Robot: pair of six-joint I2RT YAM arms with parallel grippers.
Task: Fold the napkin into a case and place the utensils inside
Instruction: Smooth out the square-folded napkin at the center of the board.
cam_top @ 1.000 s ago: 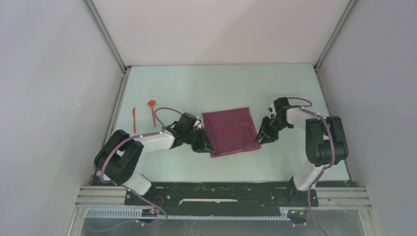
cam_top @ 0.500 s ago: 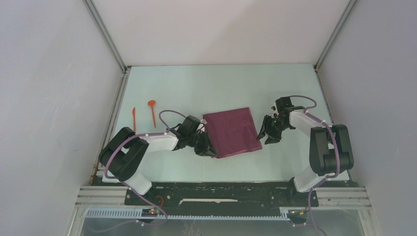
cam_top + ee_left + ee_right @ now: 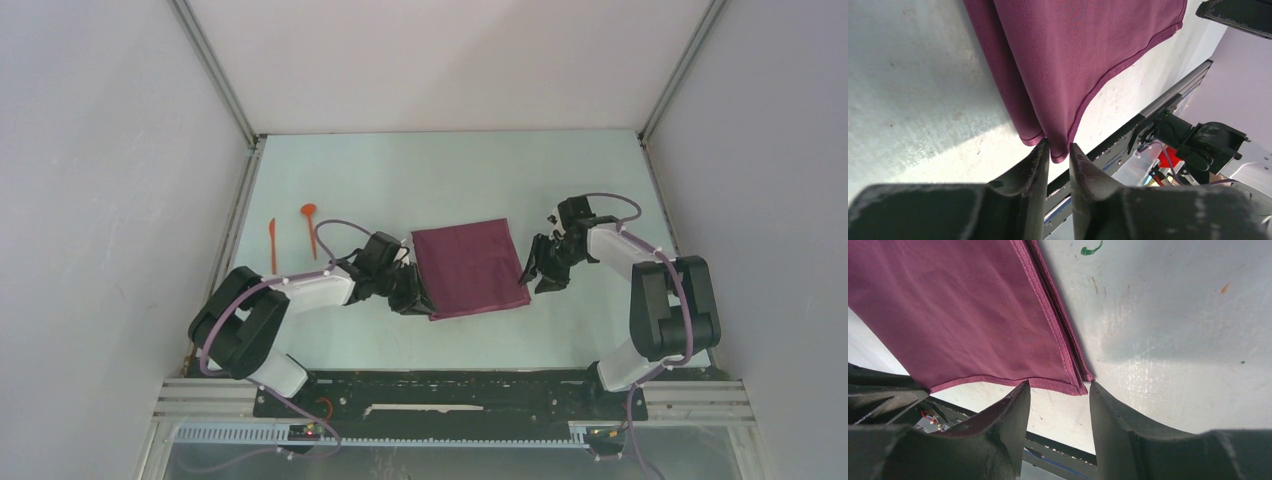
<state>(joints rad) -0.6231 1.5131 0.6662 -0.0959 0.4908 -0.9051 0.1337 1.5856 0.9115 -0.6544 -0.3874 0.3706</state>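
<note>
The maroon napkin (image 3: 470, 268) lies folded into a rough square at the middle of the table. My left gripper (image 3: 418, 298) is at its near-left corner. In the left wrist view that corner (image 3: 1058, 135) is drawn to a point between the narrow jaws of the left gripper (image 3: 1059, 147), which is slightly open around it. My right gripper (image 3: 537, 272) stands open at the near-right corner; its fingertips straddle the layered hem (image 3: 1073, 382) of the napkin (image 3: 963, 315) without pinching it. Two orange utensils (image 3: 272, 245), one the spoon-ended one (image 3: 310, 225), lie far left.
The table's side rails (image 3: 235, 235) run close to the orange pieces at the left. The black base rail (image 3: 450, 385) crosses the near edge. White walls close in the back and both sides.
The right jaws have widened and no longer press the napkin's right corner. The left gripper carried the near-left corner a little to the right, then back left.
</note>
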